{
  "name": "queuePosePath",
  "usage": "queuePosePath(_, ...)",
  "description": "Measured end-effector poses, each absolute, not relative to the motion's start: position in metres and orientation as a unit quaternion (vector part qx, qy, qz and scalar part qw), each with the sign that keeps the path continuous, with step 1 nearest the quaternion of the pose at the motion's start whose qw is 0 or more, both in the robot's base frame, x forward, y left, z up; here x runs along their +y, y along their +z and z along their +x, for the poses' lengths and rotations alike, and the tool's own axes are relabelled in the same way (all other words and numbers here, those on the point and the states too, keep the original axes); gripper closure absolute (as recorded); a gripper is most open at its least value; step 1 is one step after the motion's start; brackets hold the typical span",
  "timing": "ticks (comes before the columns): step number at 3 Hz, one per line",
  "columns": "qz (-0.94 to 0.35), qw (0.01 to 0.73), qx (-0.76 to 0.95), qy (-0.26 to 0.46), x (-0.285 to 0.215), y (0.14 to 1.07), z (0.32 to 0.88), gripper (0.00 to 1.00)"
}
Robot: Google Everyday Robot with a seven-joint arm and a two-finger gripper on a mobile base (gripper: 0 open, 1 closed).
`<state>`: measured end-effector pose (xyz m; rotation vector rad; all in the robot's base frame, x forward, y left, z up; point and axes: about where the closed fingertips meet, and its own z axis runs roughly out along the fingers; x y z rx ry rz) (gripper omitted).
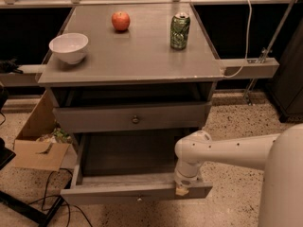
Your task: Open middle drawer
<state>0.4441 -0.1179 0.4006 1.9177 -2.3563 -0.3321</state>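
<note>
Tool (182, 189) sits at the near front edge of the middle drawer (113, 193), right of centre and away from its knob (138, 200). We cannot tell whether it is spread or pressed together. The drawer is low in the cabinet, beneath the upper drawer (94, 119), and stands well out toward the near side with its dark interior exposed.

Risks, as we judge them:
- An off-centre pull may rack the drawer and jam it in its runners.
- More pull may draw it clear of the cabinet.
- Contact on the thin edge may slip.

Orientation: the long axis runs left to right, parallel to the near edge of the worktop (142, 60). Its front faces near and its mouth faces up.
</note>
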Motion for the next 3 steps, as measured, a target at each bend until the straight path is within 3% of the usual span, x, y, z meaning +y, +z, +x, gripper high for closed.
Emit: queuePosePath(3, 0.620, 0.041, -0.775, -0.117, -0.1172, 0.4001, 0.4417, 1.00)
